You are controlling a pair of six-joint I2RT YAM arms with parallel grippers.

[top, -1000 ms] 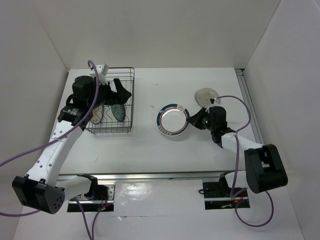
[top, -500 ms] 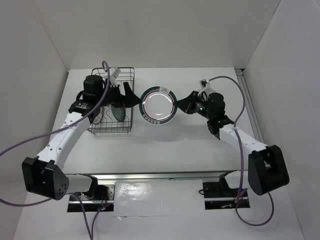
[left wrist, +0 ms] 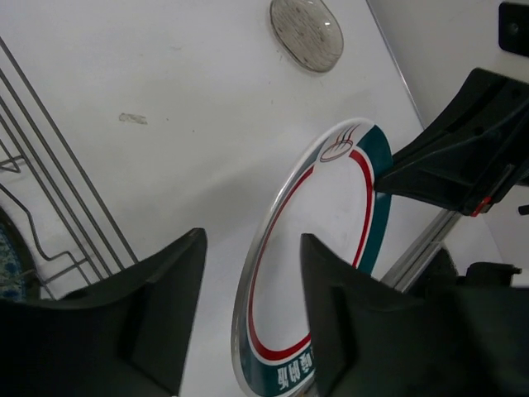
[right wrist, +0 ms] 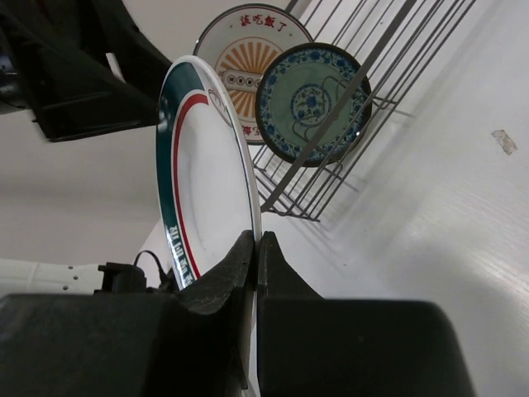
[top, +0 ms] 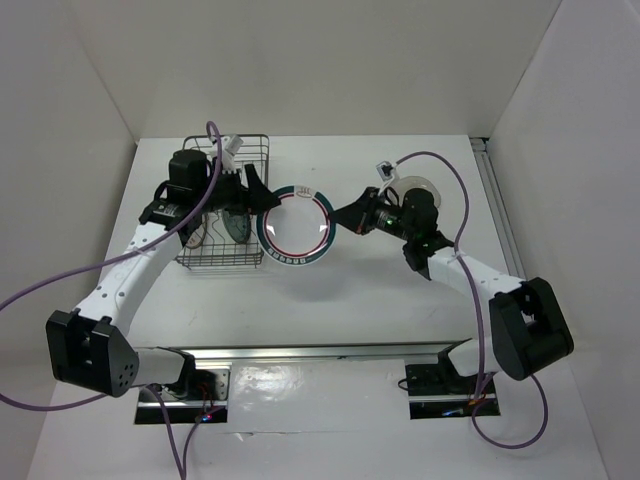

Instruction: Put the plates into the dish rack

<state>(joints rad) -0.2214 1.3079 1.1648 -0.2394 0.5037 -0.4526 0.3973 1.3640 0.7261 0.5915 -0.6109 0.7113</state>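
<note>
The white plate with a red-and-teal rim (top: pixel 295 225) (left wrist: pixel 331 248) (right wrist: pixel 202 174) is held face up, tilted, in the air between the arms, just right of the dish rack (top: pixel 225 215) (right wrist: pixel 364 99). My right gripper (top: pixel 338 222) (right wrist: pixel 254 240) is shut on its right rim. My left gripper (top: pixel 262 197) (left wrist: pixel 252 240) is open, with one jaw on each side of the plate's left rim and gaps showing. The orange sunburst plate (right wrist: pixel 248 62) (top: pixel 195 232) and the teal-green plate (right wrist: pixel 312 103) (top: pixel 238 225) stand upright in the rack. The pale grey plate (left wrist: pixel 306 33) (top: pixel 420 187) lies flat on the table at the far right.
White walls close in the table at the back and both sides. A metal rail (top: pixel 500 215) runs along the table's right edge. Purple cables (top: pixel 60 300) loop off both arms. A small mark (left wrist: pixel 132 118) shows on the table.
The right gripper lifted the ringed plate off the table, kept it face up and carried it left toward the rack. The left gripper swung out of the rack and its jaws narrowed around the rim.
</note>
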